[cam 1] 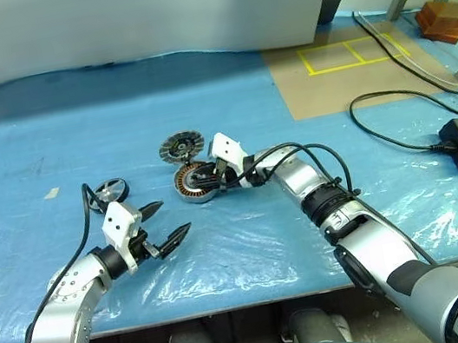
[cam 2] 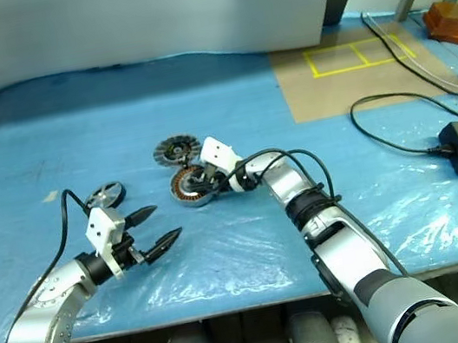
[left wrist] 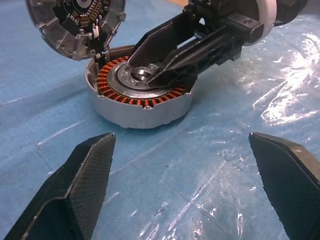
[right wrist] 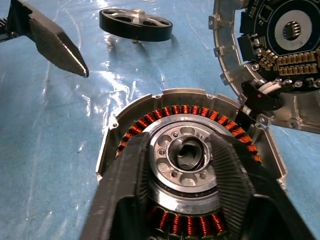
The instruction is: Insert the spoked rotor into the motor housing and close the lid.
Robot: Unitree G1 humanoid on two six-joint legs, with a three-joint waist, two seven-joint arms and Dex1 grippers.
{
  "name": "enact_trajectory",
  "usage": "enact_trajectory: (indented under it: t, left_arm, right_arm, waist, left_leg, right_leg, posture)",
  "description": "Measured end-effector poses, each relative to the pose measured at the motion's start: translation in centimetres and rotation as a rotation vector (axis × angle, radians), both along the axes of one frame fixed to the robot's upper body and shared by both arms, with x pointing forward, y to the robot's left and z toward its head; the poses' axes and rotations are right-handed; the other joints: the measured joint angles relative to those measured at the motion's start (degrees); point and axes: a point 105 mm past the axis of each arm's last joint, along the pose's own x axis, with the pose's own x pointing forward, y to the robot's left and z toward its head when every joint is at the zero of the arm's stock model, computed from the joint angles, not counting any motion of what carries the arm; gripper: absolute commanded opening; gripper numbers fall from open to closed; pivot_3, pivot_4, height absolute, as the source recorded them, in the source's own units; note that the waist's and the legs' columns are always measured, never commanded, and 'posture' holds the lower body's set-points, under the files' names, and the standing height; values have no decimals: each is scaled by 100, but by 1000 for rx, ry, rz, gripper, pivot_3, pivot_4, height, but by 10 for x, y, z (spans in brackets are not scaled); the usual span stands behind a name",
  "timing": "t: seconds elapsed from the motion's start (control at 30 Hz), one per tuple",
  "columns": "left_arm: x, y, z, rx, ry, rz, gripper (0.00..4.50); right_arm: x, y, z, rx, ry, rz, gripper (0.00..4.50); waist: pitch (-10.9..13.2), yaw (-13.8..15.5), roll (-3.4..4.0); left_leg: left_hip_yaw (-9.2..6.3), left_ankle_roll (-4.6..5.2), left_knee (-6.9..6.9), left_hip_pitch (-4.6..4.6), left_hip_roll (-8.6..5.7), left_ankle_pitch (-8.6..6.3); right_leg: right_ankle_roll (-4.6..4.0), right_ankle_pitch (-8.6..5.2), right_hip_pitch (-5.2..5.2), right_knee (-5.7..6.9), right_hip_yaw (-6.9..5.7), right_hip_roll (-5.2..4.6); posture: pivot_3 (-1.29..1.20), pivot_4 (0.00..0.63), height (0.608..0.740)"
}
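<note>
Bright, even overhead light; glare patches on the crinkled clear plastic over blue table cover beside my right gripper; frames sharp.

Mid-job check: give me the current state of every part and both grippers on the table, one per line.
motor housing: flat on the blue sheet, no rotor in it, windings exposed.
lid: open, tipped up at the housing's rim.
spoked rotor: lying on the sheet, apart from the housing, untouched.
right gripper: over the housing's hub, fingers part open either side of it.
left gripper: fingers wide open, empty, short of the housing.
</note>
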Motion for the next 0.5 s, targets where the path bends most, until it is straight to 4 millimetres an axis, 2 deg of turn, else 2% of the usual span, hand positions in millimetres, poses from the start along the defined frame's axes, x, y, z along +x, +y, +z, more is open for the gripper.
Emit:
enact_trajectory:
  t: [0.07, 0.23, 0.33, 0.43, 0.5]
  left_arm:
    - [0, 0, 0, 0, -2, 0, 4500]
    - [0, 0, 0, 0, -1, 0, 4500]
    - [0, 0, 0, 0, -1, 0, 4500]
    - [0, 0, 0, -1, -1, 0, 4500]
    - [0, -1, 0, -4, -1, 1, 4500]
  right_arm:
    - [1, -1, 0, 0, -5, -12, 3545]
    - [2, -1, 2, 11, -1, -22, 3545]
    - [3, -2, 8, 84, 67, -40, 3545]
    - [4, -2, 23, 160, 88, -40, 2903]
    - [3, -1, 23, 162, 94, -37, 2266]
  waist:
    - [0, 0, 0]
    - [0, 1, 0]
    - [1, 3, 1]
    - [1, 1, 1]
    - [1, -1, 1]
  left_leg:
    - [0, 0, 4, 2, 0, 0]
    - [0, 1, 7, 1, -2, 0]
    - [0, 1, 8, -3, -2, 0]
    - [0, 1, 7, -3, -1, 0]
    - [0, 1, 7, -2, -1, 0]
  right_leg:
    - [0, 0, 0, 6, 0, -1]
    - [-1, -1, 0, 9, 0, -4]
    - [-1, 0, -3, 9, 0, -4]
    - [-1, -1, -5, 12, -1, -3]
    - [-1, -1, -6, 12, -1, -3]
  posture:
    - [0, 150, 740]
    - [0, 150, 740]
    - [0, 150, 740]
    - [0, 150, 740]
    - [0, 150, 740]
